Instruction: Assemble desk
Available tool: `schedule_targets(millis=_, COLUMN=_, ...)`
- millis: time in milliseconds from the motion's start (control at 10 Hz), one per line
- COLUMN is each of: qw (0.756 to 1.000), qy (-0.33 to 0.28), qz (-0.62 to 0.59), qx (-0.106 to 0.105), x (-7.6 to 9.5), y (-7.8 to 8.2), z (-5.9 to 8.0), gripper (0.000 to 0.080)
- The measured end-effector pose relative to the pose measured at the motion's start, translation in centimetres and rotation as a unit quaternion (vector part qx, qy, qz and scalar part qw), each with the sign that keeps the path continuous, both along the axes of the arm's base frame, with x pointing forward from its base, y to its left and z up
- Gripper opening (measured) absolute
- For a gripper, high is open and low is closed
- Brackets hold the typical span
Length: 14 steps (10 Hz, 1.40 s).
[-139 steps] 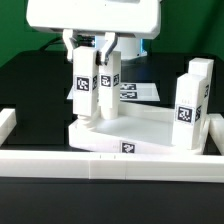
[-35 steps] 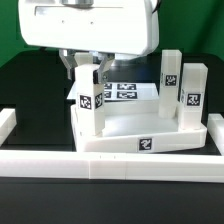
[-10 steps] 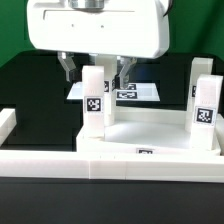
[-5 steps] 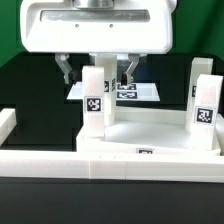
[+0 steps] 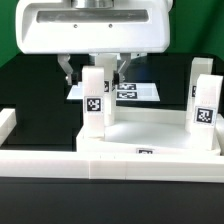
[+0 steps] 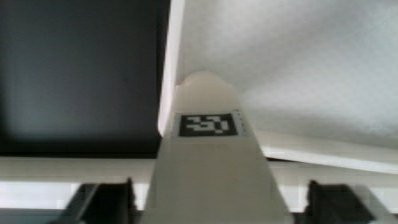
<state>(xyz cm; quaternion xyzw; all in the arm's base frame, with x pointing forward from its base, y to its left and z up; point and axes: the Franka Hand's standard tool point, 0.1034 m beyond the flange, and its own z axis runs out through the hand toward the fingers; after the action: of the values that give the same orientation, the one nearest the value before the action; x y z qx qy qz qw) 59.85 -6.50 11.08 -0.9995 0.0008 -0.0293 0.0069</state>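
The white desk top [image 5: 150,133] lies flat on the black table. A white leg [image 5: 95,100] with a tag stands upright on its corner at the exterior view's left. A second leg [image 5: 205,100] stands at the exterior view's right corner. My gripper [image 5: 95,72] hangs over the left leg, one finger [image 5: 68,70] on each side of its upper end. In the wrist view the leg [image 6: 210,150] fills the middle, and a narrow gap shows between it and each dark finger [image 6: 103,200]. The gripper [image 6: 210,203] is open around the leg, not touching it.
A long white border rail [image 5: 100,165] runs across the front, with a raised end [image 5: 6,122] at the exterior view's left. The marker board [image 5: 138,92] lies flat behind the desk top. Black table [image 6: 89,70] shows beside the desk top [image 6: 302,80] in the wrist view.
The fingers have begun to close around the left leg over the last half second. The leg, desk top and arm have stayed put.
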Motion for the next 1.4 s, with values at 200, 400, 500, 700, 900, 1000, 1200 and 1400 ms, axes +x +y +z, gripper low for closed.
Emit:
schedule_targets(millis=200, qw=1.000, qy=0.000, qz=0.000, qx=0.000, x=0.00, y=-0.02, z=-0.01, gripper=0.0288)
schedule_targets(millis=400, qw=1.000, qy=0.000, qz=-0.017, qx=0.001, x=-0.01, y=-0.02, z=-0.01, gripper=0.0288)
schedule_targets(millis=500, qw=1.000, qy=0.000, qz=-0.017, qx=0.001, x=-0.01, y=-0.03, z=-0.01, gripper=0.0288)
schedule_targets(millis=700, qw=0.997, qy=0.001, qz=-0.077, qx=0.006, x=-0.01, y=-0.03, z=-0.02, gripper=0.0288)
schedule_targets(millis=900, qw=0.980, qy=0.003, qz=-0.199, qx=0.015, x=-0.04, y=0.00, z=-0.08, gripper=0.0289)
schedule_targets(millis=1000, qw=0.970, qy=0.003, qz=-0.241, qx=0.017, x=-0.02, y=0.10, z=-0.12, gripper=0.0290)
schedule_targets(millis=1200, qw=0.945, qy=0.002, qz=-0.325, qx=0.024, x=0.08, y=0.11, z=-0.16, gripper=0.0290)
schedule_targets(millis=1400, qw=0.907, qy=0.001, qz=-0.419, qx=0.030, x=0.19, y=0.17, z=-0.17, gripper=0.0290)
